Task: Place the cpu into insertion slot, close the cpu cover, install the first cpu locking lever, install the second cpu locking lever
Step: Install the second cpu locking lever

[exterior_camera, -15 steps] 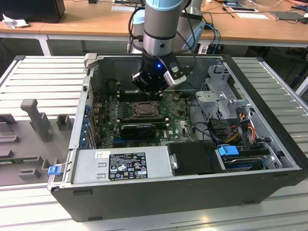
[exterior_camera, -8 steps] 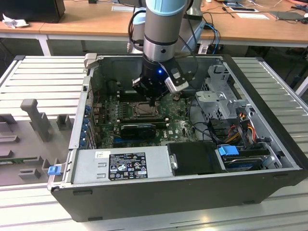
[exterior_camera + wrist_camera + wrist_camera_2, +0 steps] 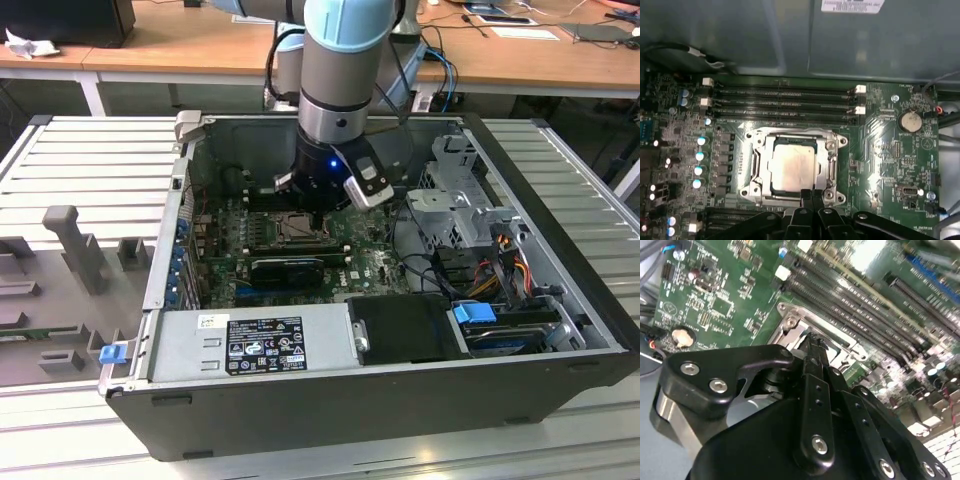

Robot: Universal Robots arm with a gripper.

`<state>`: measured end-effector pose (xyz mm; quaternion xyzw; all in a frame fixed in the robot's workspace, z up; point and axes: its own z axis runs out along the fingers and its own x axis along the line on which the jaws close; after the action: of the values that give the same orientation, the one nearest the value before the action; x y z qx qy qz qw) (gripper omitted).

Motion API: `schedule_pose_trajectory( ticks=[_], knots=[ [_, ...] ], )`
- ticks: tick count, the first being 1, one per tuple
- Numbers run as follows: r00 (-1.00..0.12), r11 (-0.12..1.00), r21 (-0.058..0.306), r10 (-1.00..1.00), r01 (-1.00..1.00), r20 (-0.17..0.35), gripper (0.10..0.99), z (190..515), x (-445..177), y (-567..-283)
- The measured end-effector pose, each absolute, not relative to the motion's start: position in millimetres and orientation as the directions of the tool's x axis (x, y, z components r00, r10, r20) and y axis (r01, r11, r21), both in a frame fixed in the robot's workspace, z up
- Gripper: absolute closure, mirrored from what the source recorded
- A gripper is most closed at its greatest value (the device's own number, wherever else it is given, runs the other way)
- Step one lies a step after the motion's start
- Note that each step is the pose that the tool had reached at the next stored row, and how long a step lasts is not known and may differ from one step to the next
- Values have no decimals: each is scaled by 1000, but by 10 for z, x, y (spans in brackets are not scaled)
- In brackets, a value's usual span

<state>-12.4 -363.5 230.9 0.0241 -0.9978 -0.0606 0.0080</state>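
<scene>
The gripper (image 3: 811, 196), fingers pressed together, seemingly touches the cpu cover (image 3: 756, 165) framing the dull silver cpu (image 3: 792, 169)

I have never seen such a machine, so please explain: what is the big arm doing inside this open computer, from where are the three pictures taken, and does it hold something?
A grey and light-blue robot arm reaches down into an open black computer case. The exterior view looks on from outside; both wrist views come from cameras riding on the arm. Its black pincer has its tips together at the edge of the square silver-rimmed socket on the green circuit board. The flat square silver-grey chip already lies in the socket, with the thin silver metal frame plate around it. Long black memory slots run beside it. The pincer seems to hold nothing.
</scene>
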Motion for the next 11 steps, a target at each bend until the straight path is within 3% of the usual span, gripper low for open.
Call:
schedule_pose_trajectory(
  ticks=[11],
  knots=[
    [-998,988,144,-57,-55,12,980,2306,-385,-3811]
  ],
)
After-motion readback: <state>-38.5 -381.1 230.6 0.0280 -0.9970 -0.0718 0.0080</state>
